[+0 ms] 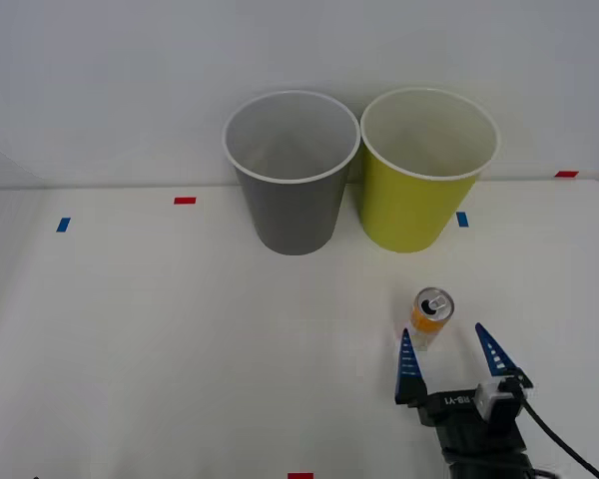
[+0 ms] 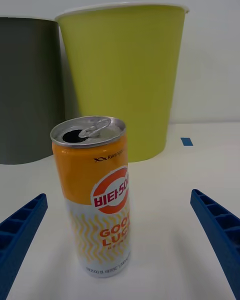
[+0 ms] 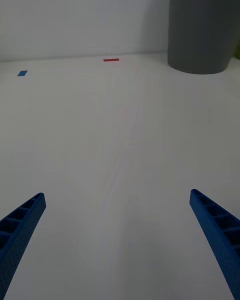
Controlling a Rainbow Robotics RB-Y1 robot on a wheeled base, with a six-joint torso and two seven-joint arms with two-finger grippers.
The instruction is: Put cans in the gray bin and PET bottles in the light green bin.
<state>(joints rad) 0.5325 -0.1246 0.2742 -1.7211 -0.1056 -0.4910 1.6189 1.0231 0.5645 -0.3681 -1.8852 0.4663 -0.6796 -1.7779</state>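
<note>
While the orange drink can (image 1: 431, 316) stands upright near the light green bin (image 1: 419, 190), the right gripper (image 1: 453, 357) sits just short of it, fingers spread. The left gripper (image 3: 117, 240) is open too, over bare table (image 3: 100, 140).

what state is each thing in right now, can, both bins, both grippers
can: upright on the table, tab opened, not gripped
gray bin: upright, nothing seen inside
light green bin: upright beside the gray bin, nothing seen inside
right gripper: open, just short of the can, fingers either side of it
left gripper: open, holding nothing, above bare table
</note>
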